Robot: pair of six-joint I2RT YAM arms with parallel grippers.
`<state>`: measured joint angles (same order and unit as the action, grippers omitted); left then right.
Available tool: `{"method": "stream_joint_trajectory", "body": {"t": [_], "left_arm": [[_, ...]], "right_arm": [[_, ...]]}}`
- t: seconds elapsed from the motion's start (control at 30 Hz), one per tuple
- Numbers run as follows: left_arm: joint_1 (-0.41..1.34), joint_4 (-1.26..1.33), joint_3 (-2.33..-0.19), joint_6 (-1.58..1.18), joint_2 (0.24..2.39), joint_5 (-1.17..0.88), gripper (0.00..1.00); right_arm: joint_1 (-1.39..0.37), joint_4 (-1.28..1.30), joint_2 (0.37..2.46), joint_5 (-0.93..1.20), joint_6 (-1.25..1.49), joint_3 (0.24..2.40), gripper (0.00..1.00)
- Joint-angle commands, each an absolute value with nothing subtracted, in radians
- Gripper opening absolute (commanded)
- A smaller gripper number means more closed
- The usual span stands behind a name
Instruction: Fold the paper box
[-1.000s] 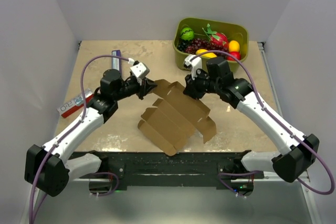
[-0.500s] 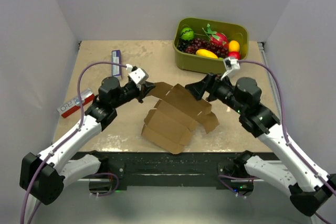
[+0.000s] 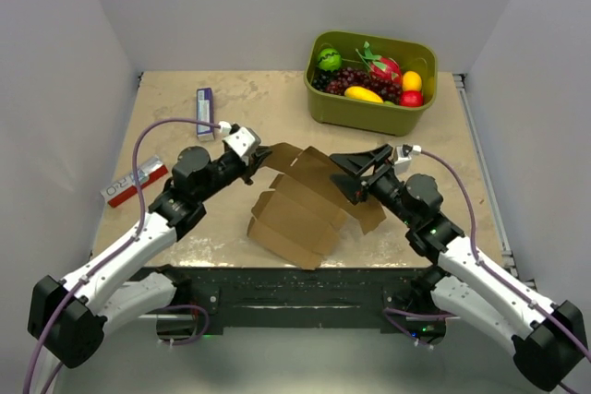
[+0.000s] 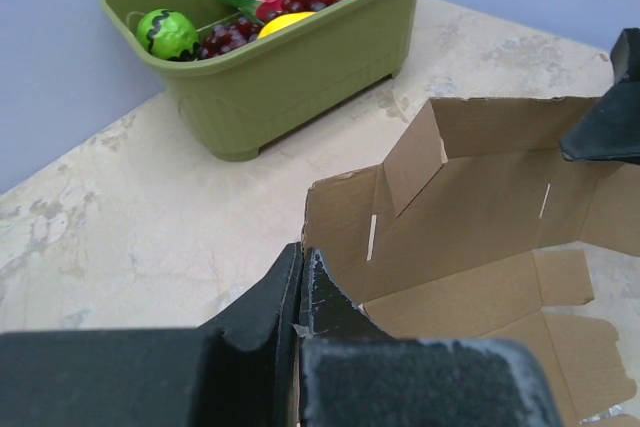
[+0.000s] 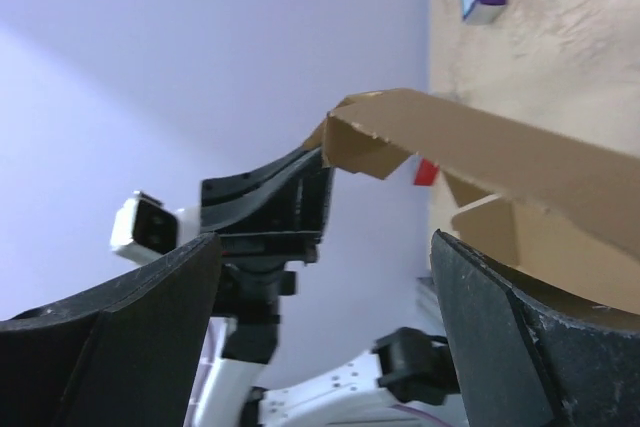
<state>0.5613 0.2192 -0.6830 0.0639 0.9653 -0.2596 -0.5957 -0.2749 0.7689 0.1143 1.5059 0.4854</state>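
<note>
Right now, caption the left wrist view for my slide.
Left gripper pinching a corner of the unfolded cardboard box, with a green fruit tub behind.

On the tabletop [image 3: 268, 99], centre: the paper box [image 3: 300, 209], its far part raised. The left gripper [image 3: 259, 156] is at its far-left flap, the right gripper [image 3: 358, 171] at its right edge. The bin [image 3: 367, 117] stands far right, behind the paper box, with fruit [image 3: 369, 76] in it. The slim box [image 3: 205, 101] lies far left; the small box [image 3: 135, 182] lies nearer, at the left edge.

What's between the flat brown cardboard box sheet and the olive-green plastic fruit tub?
Bare beige tabletop separates the brown cardboard paper box from the green fruit tub, clearest in the left wrist view.
</note>
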Motion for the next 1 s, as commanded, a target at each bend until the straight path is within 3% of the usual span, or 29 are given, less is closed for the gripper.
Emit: {"method": "stream_joint_trajectory", "body": {"t": [0.0,0.97], "left_arm": [[0.577,0.281,-0.675,0.095,0.936,-0.193,0.00],[0.670,0.302,-0.611,0.241,0.835,-0.253,0.00]], "right_arm": [[-0.600,-0.463,0.819,0.101,1.722,0.410,0.89],[-0.597,-0.635,1.114,-0.084,2.008,0.374,0.78]]}}
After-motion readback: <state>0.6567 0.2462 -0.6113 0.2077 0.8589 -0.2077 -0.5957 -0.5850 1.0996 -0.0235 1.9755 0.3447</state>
